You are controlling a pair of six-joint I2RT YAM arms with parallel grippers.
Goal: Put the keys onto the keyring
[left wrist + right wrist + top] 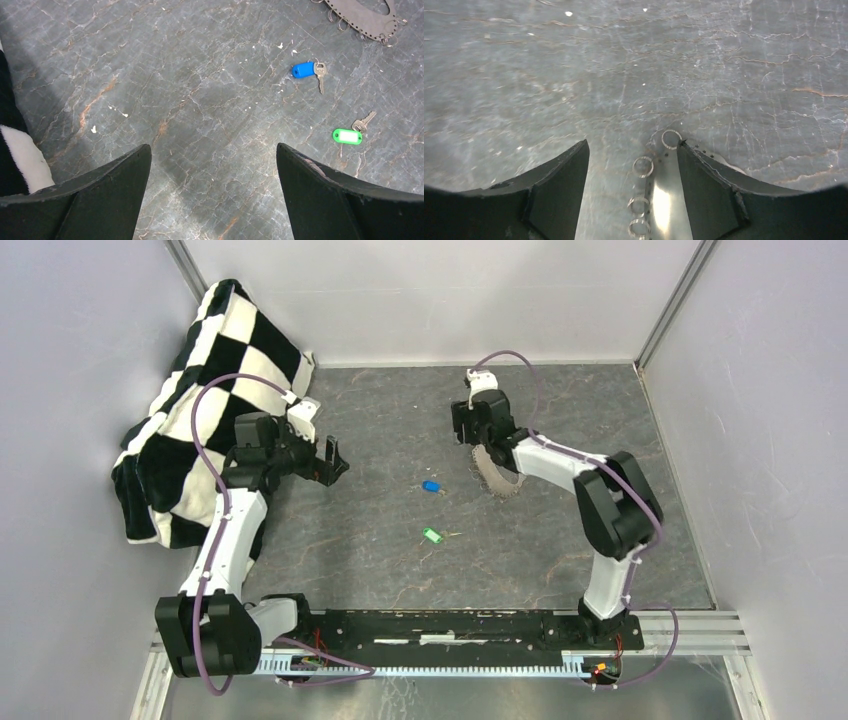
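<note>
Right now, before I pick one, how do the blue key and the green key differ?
The blue key has a plain blue tag; the green key has a green tag with a white label window. The blue key lies nearer the keyring, the green key nearer the arm bases. In the left wrist view the blue key's blade points down, the green key's up and right. Both are small metal keys lying flat on the table.
</note>
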